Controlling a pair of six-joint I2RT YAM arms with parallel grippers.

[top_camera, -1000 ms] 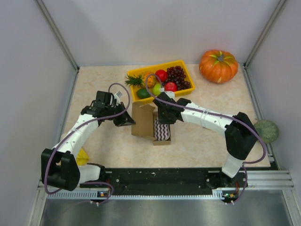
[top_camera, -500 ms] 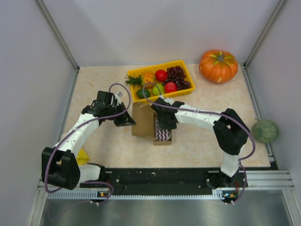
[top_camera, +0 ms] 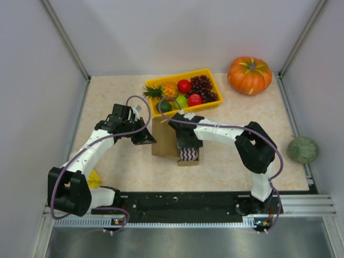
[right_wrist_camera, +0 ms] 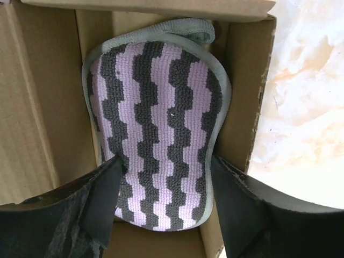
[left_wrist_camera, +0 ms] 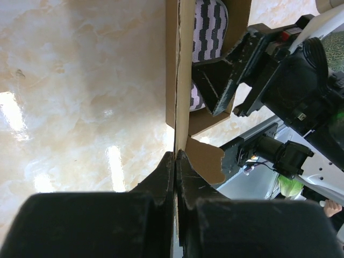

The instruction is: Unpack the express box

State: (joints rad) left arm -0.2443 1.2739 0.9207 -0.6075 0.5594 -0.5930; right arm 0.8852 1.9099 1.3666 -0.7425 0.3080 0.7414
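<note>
Express box (top_camera: 163, 138) flap in left jaws, right jaws inside

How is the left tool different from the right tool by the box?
The left tool is shut, pinching a cardboard edge of the express box; the right tool is open. The left tool is at the box's outer side; the right tool reaches inside it, one finger on each side of the striped purple pad. Both tools are black and at the same box.
</note>
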